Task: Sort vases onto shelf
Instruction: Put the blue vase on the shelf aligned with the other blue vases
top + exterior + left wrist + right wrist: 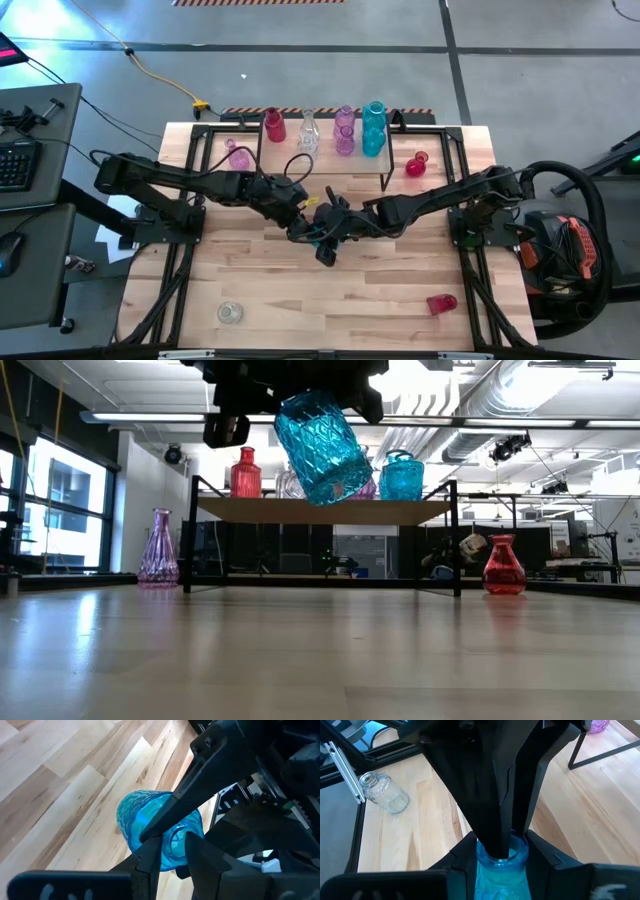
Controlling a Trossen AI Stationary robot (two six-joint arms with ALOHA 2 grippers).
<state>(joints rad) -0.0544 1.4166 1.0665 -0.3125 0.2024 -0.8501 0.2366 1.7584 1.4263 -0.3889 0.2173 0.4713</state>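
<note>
A teal blue vase (322, 448) hangs tilted above the table's middle, mouth uppermost. My left gripper (175, 862) and my right gripper (502, 857) meet there (322, 228), and both are shut on the vase's top end. The shelf (320, 510) stands at the far side on thin black legs. Several vases stand on it, among them a red one (245, 472) and a teal one (401, 475). A pink-purple vase (158, 550) stands on the table left of the shelf. A red vase (503, 565) stands on the table right of it. My left gripper has the vase's mouth end (175, 842) between its two fingers, coming from the table's left and slanting down. One fingertip (495, 847) covers the mouth; whether it reaches inside, I cannot tell. The vase hangs clear of the table. My right gripper pinches the vase's neck (502, 865) just below the rim, one finger on each side. It comes from the table's right, slanting down. One finger (167, 815) lies slantwise over the neck and shoulder. The body hangs tilted below the fingers.
A clear vase (230, 312) stands upright near the table's near left corner; it also shows in the right wrist view (385, 792). A red vase (441, 303) lies near the near right corner. Bare wood lies between them, under the held vase.
</note>
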